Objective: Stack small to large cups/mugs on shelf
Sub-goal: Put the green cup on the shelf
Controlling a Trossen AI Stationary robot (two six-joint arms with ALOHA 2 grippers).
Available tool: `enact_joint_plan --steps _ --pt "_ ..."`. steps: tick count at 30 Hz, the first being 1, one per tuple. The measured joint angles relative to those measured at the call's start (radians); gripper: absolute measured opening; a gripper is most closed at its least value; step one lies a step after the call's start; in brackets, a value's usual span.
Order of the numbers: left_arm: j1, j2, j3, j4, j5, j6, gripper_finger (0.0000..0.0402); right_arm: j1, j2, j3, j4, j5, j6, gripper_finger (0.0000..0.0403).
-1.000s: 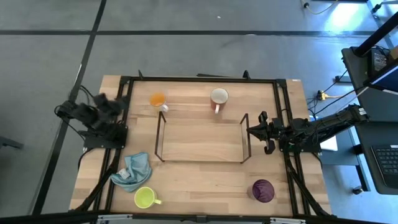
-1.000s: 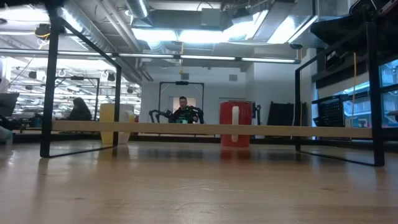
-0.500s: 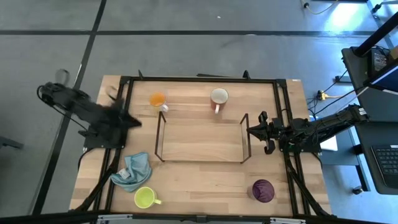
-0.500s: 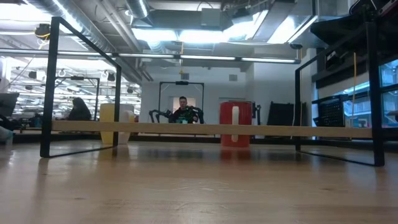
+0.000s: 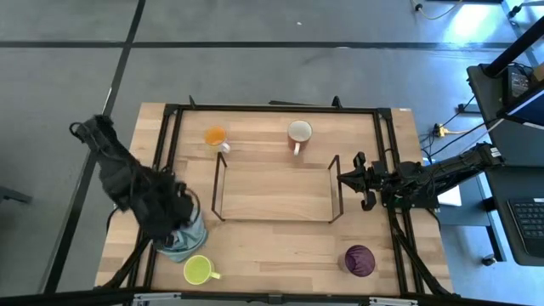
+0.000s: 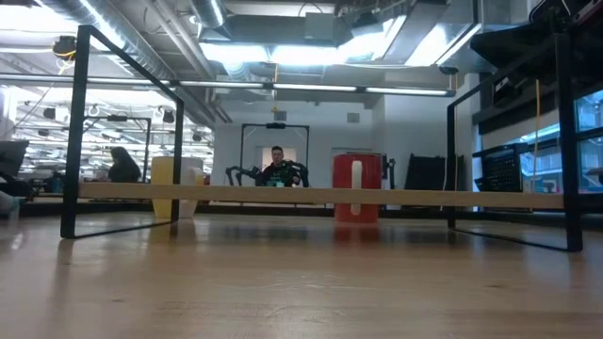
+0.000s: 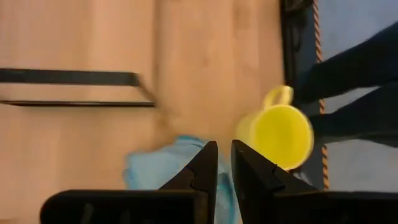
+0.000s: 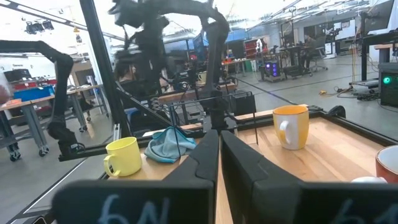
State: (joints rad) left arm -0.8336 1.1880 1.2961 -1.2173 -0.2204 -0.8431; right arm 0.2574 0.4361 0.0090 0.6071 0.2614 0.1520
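Observation:
In the high view my left gripper [image 5: 182, 223] hangs slightly open above the light blue cloth [image 5: 182, 244], touching nothing. Its wrist view shows the fingers [image 7: 224, 152] over the cloth [image 7: 165, 171], with the yellow-green mug [image 7: 281, 134] just beyond. That mug [image 5: 197, 270] stands near the near edge. The orange mug [image 5: 216, 136] and the red mug [image 5: 299, 132] stand by the far edge. The purple cup [image 5: 359, 259] sits near-right. The black wire shelf [image 5: 276, 189] stands mid-table. My right gripper [image 5: 344, 180] waits shut at the shelf's right end.
The black table frame [image 5: 170, 110] runs around the board and the shelf's end frames rise in the low view. People sit in the room beyond the table [image 6: 276, 165]. Bare wood lies between the shelf and the near edge.
My left arm has swung from the table's left edge toward the near edge and inward. It now reaches over the light blue cloth, close to the yellow-green mug. No mug has moved.

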Motion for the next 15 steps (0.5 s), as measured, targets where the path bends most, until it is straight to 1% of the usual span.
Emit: enact_joint_plan --steps 5,9,11,13,15 --pt "-0.071 0.148 -0.002 0.020 0.087 -0.107 0.0041 0.000 0.000 0.000 0.000 0.000 0.000 0.0020" --pt "-0.082 0.202 -0.002 0.103 0.066 -0.211 0.0041 0.000 0.000 0.000 0.000 0.000 0.000 0.0020" --pt "-0.082 0.225 -0.002 0.109 0.067 -0.262 0.0042 0.000 0.000 0.000 0.000 0.000 0.000 0.0020" --pt "-0.083 0.250 -0.002 0.107 0.083 -0.320 0.0051 0.000 0.000 0.000 0.000 0.000 -0.001 0.0020" --pt "-0.093 0.273 -0.002 0.111 0.090 -0.367 0.0069 0.000 0.000 0.000 0.000 0.000 0.000 0.0020"
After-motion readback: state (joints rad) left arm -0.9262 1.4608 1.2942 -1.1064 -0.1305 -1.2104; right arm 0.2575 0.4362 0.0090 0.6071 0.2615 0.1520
